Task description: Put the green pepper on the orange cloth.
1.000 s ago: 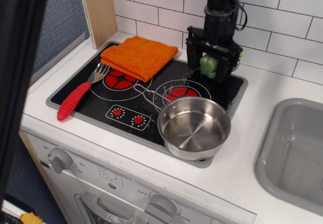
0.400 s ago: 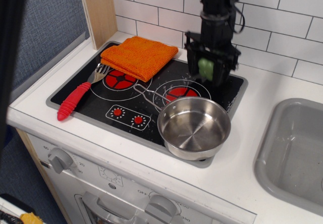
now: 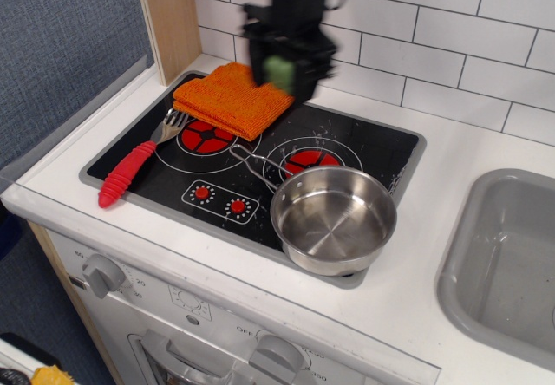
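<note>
Gripper point(image 3: 281, 71) is up in the air at the back of the stove, blurred, clenched around the green pepper point(image 3: 278, 70). Only a small patch of green shows between the black fingers. The pepper is lifted, not resting on anything, and sits in view right at the back-right corner of the orange cloth point(image 3: 232, 99). Can't tell whether it is directly over the cloth or just behind it.

The orange cloth lies folded at the back-left of the black cooktop point(image 3: 364, 146), partly covering the top of the left red burner. A red-handled fork point(image 3: 134, 165) lies on the left side of the cooktop, tines near the cloth's front edge, handle pointing to the front-left. A steel pot point(image 3: 334, 218) sits on the front-right of the cooktop, its wire handle reaching toward the cloth. Grey sink point(image 3: 507, 264) at the right, well apart. White tile wall point(image 3: 451, 38) behind.
</note>
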`<state>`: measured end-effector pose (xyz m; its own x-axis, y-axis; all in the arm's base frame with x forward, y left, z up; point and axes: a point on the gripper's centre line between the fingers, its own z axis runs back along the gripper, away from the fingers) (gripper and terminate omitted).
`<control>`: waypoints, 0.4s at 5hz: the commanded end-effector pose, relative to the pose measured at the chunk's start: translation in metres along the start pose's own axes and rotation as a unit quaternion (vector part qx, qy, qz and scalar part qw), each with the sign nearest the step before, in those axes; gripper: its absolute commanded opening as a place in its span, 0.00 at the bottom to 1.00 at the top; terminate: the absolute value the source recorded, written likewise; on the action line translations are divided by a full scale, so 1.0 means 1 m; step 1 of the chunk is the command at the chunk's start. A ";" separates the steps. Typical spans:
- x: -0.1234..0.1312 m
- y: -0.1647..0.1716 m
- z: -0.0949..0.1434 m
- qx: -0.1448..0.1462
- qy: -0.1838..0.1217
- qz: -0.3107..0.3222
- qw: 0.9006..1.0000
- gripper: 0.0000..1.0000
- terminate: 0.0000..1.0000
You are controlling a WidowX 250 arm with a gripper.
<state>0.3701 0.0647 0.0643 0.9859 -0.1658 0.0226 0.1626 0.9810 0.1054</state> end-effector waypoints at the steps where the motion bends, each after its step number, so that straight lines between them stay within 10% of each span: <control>1: -0.014 0.042 0.003 0.037 0.010 0.029 0.999 0.00 0.00; 2: -0.012 0.050 -0.004 0.033 0.014 0.035 0.999 0.00 0.00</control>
<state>0.3643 0.1154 0.0430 0.9942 -0.0998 -0.0402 0.1049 0.9825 0.1542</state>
